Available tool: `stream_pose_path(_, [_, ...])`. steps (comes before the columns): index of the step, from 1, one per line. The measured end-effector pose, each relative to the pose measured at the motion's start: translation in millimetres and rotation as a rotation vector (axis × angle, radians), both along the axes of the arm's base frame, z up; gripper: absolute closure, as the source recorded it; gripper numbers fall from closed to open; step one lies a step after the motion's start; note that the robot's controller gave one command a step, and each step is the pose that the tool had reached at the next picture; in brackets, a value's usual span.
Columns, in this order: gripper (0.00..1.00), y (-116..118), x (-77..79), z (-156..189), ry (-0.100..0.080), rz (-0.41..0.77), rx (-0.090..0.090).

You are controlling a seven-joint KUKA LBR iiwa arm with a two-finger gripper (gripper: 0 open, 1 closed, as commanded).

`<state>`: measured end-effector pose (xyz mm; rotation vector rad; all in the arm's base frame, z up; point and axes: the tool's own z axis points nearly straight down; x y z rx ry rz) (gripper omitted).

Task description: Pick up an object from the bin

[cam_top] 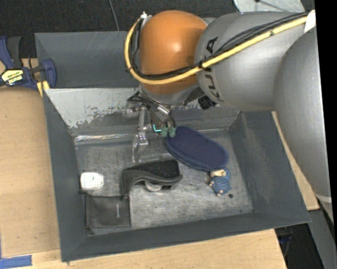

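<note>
Arm [256, 65] tip at navy pouch [196, 149], bin [65, 198] ctr

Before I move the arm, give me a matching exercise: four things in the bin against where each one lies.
Things:
1 dark blue oval pouch
2 small white block
3 flat black square
4 small blue figure

Places:
A lower left corner of the bin
B centre, beside the gripper
C just below the pouch's right end
D left side, just above the black square

Pairs: 1-B, 2-D, 3-A, 4-C.
</note>
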<state>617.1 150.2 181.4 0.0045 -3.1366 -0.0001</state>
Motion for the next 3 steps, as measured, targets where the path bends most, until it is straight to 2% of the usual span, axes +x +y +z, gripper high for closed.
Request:
stream_pose_path(1, [0.00,-23.4,-69.5,-109.7,-0.017,0.151,0.002])
stream_pose_path(2, [1.00,-21.7,-65.5,-104.7,-0.028,0.150,0.006])
stream_pose_path(3, [1.00,-18.0,-46.0,50.3,-0.009,0.444,0.001])
